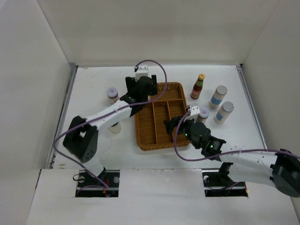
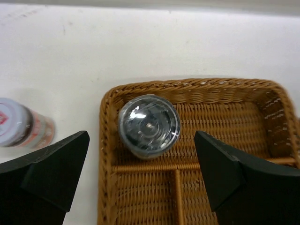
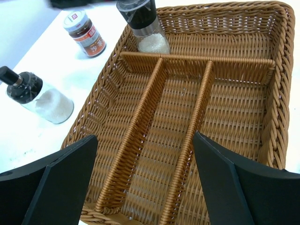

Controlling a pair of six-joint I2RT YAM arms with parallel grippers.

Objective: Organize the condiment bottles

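Observation:
A grey-capped shaker [image 2: 149, 125] stands upright in the far-left corner compartment of the wicker tray [image 2: 107, 159]. My left gripper [image 2: 140, 161] hovers over it, open, with both fingers well apart from it. In the top view this gripper [image 1: 140, 93] hides the shaker. My right gripper [image 3: 145, 173] is open and empty above the tray's long compartments [image 3: 178, 122]. Outside the tray on the left stand a red-white-lidded jar [image 1: 112, 93] and a black-capped bottle [image 3: 37, 96]. On the right are a slim red yellow-capped bottle [image 1: 198, 86], two tall white bottles [image 1: 218, 97] [image 1: 224, 112] and another jar [image 1: 202, 115].
The tray [image 1: 151, 146] lies mid-table with two long dividers and one cross divider. The second jar stands close beside my right gripper [image 1: 178, 121]. White walls enclose the table on the left, right and far sides. Purple cables loop over both arms.

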